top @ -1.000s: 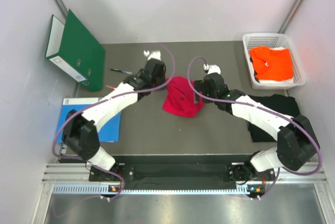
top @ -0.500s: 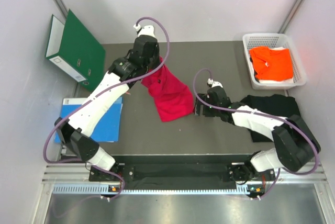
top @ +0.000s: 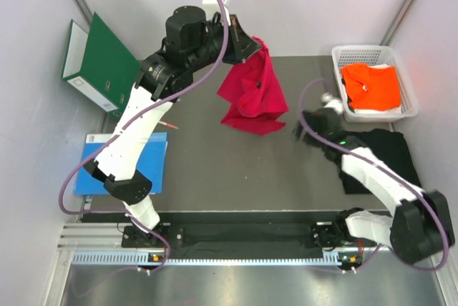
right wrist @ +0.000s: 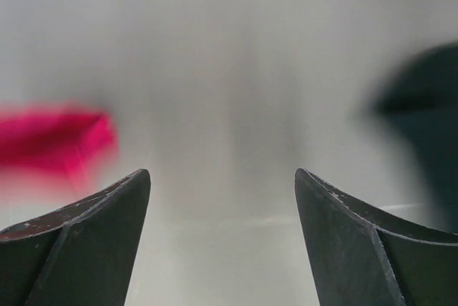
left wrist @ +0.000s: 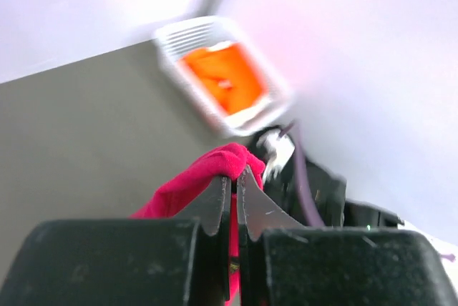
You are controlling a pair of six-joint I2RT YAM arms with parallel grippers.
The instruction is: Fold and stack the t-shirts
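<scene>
Pinches crimson t-shirt (top: 254, 95) in left gripper (left wrist: 235, 181), held high left of white basket (top: 365, 50); spreads right gripper (right wrist: 222, 174) wide, empty, nearer that basket.

crimson red cloth t-shirt (top: 252, 91) was plain, no print; bright orange cloth t-shirt (top: 372, 84) and black cloth t-shirt (top: 390, 145) also plain; slotted plastic basket (top: 361, 54) was white, ring binder (top: 107, 63) dark green, flat paper sheet (top: 149, 170) blue, matte table top (top: 215, 170) grey
</scene>
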